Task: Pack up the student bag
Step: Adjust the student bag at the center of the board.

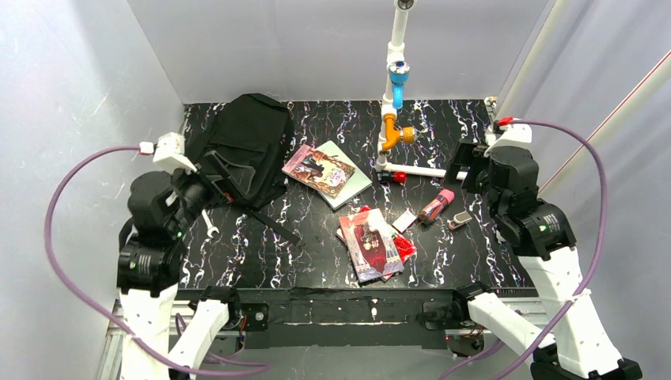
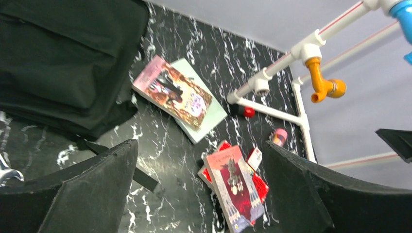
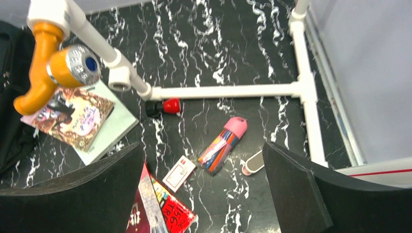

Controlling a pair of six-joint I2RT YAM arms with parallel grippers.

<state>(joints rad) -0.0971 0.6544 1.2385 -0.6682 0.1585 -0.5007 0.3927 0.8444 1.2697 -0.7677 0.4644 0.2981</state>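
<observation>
The student bag (image 1: 245, 146) is a big black backpack lying flat at the back left; it fills the upper left of the left wrist view (image 2: 63, 58). My left gripper (image 1: 212, 188) hovers at its near edge, open and empty (image 2: 200, 145). A pink-covered book on a pale green notebook (image 1: 320, 169) lies right of the bag. A stack of red books (image 1: 370, 244) lies at centre front. A pen tube with a pink cap (image 1: 436, 207), a small white card (image 1: 404, 221) and a small pink-grey item (image 1: 460, 219) lie below my right gripper (image 1: 468, 165), which is open and empty (image 3: 203, 145).
A white PVC pipe stand (image 1: 393, 103) with orange and blue fittings rises at the back centre; its base rail (image 3: 228, 91) runs along the table. A red-capped marker (image 1: 393, 176) lies by it. A wrench (image 1: 210, 224) lies near the left arm. Grey walls enclose the table.
</observation>
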